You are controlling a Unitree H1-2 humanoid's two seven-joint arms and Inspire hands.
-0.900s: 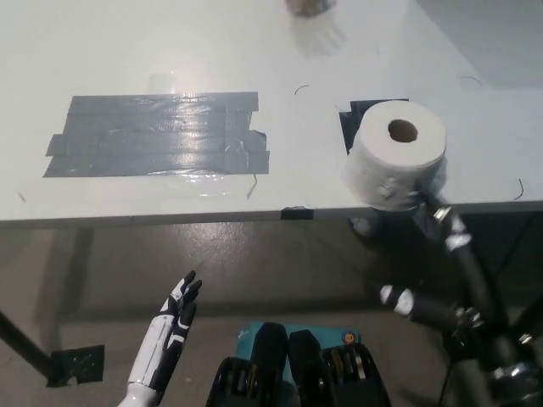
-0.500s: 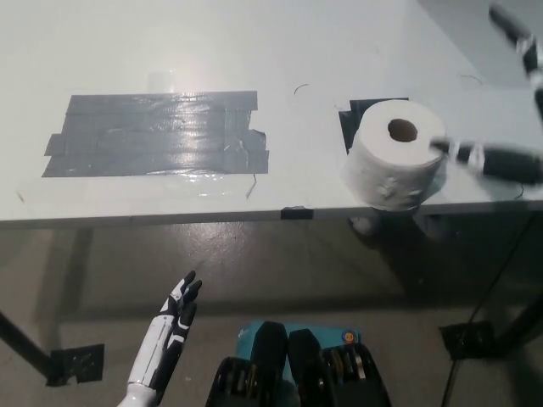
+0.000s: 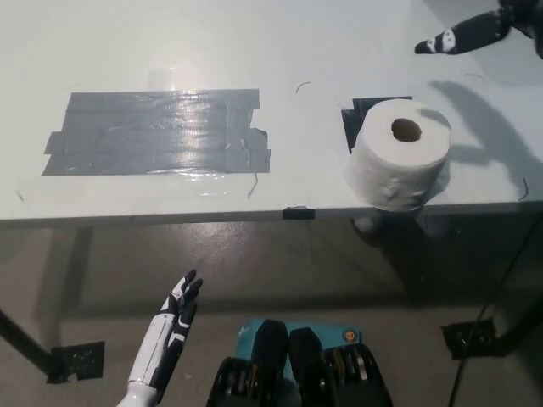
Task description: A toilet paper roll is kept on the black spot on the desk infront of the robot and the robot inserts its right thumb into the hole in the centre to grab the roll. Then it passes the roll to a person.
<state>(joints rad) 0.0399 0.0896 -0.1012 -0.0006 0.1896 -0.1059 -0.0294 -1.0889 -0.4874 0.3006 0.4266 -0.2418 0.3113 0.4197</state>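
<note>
White and soft-looking, the toilet paper roll (image 3: 397,164) stands on end near the front edge of the desk (image 3: 254,51), its cardboard hole facing up toward the camera. It sits on the black spot (image 3: 360,114), a dark patch of tape of which only the far left corner shows from under the roll. Nothing touches the roll; its shadow falls to the right across the desk top.

The black right hand (image 3: 467,34) hangs above the far right part of the desk, well apart from the roll and beyond it, entering at the top right corner of the head view. Only a dark, pointed part with a pale tip shows, blurred and cut by the frame, so it cannot be told whether its fingers are spread or closed. Its broad shadow lies on the desk just right of the roll.

To the left on the desk lies a large grey tape patch (image 3: 157,133), made of overlapping strips, shiny in places. A small black tape tab (image 3: 297,213) sits on the desk's front edge.

The white left hand (image 3: 174,318) rests low at the lower left, below the desk edge and over the floor, fingers extended and slightly apart, holding nothing.
</note>
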